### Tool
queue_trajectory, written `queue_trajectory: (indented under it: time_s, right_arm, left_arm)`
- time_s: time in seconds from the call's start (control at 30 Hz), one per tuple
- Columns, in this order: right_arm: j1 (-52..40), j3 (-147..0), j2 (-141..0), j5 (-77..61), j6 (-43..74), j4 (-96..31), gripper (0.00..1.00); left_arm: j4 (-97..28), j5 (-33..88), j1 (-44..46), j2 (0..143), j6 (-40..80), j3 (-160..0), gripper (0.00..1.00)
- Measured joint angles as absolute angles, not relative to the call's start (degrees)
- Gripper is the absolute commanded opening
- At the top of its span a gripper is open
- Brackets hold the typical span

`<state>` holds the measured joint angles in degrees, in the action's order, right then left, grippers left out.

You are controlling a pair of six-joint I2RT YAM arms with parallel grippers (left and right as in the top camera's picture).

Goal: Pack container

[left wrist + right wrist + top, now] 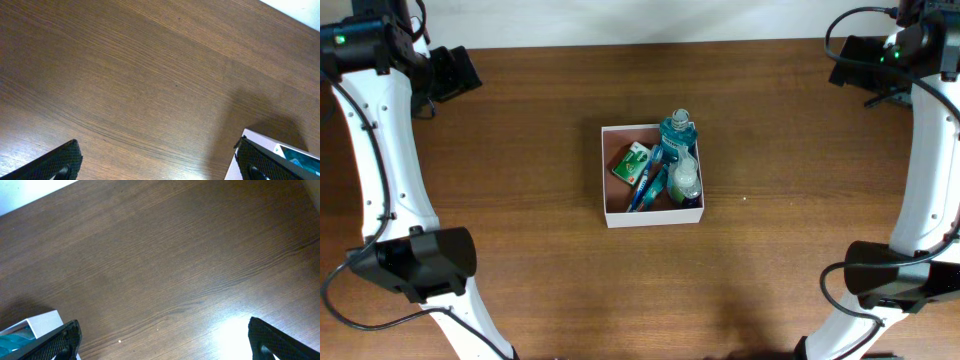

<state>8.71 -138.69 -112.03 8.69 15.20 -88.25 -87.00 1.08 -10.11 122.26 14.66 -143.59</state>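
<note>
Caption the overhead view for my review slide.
The container holds toiletries mid-table; left gripper and right gripper sit at far corners.

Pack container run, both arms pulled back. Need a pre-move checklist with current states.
1. The left fingers open, nothing between them: ok.
2. The right fingers open, nothing between them: ok.
3. Both arms well away from the square white-walled cardboard box: ok.
4. Inside the box: teal mouthwash bottle, green pack, blue toothbrush, clear bottle: ok.
5. Mouthwash cap below the rim: cannot tell; from overhead it overlaps the far wall.
</note>
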Motion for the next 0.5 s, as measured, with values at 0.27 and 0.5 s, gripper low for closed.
queue_trajectory:
  time_s: [0.27, 0.5]
  right_arm:
    - [8.71, -138.69, -112.03, 8.69, 15.16, -88.25, 0.99]
    - [7.99, -138.23, -110.21, 8.97, 13.04, -77.95, 0.99]
  left_arm:
    - [-87.0, 1.08, -10.11, 122.26, 14.66, -143.59, 0.99]
    - [-87.02, 1.1, -10.11, 122.26, 14.66, -143.59, 0.99]
